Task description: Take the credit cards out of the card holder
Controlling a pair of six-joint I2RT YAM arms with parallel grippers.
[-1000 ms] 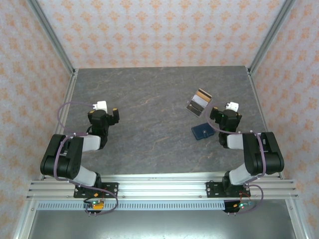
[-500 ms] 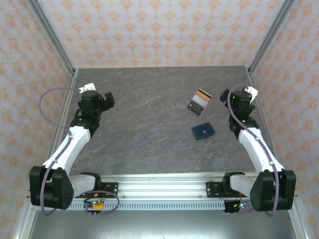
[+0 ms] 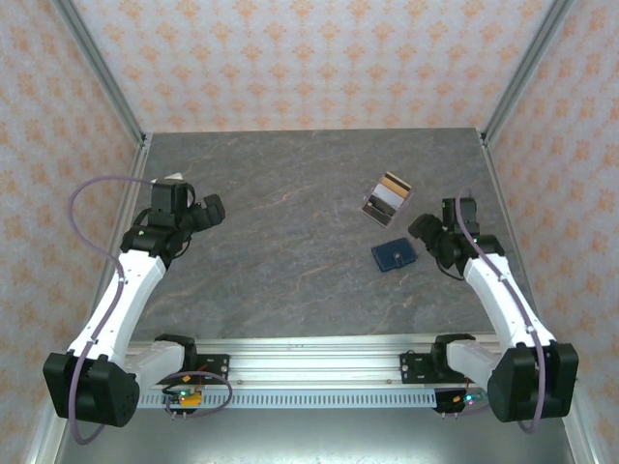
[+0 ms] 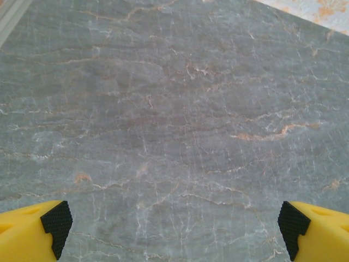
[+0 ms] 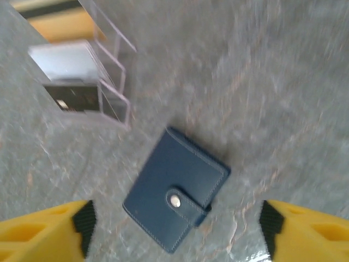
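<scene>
Navy card holder (image 5: 175,188), closed with snap tab (image 5: 182,202) fastened, flat on the table (image 4: 174,109) just beside the right gripper (image 5: 177,226). Jaws spread wide to either side of it, nothing held.

Lower squarely over the tab edge, pinch the tab alone and peel upward to free the snap. Expect sliding; brace with the left gripper (image 4: 174,224), likewise wide open and empty over bare surface well to the left.

Credit cards (image 5: 65,60) tiered in a clear rack (image 5: 122,103) just beyond; avoid contact.

Grey veined stone-look top, smooth, probably low in grip. Orange-patterned walls (image 3: 309,58), aluminium corner posts (image 3: 97,68).
</scene>
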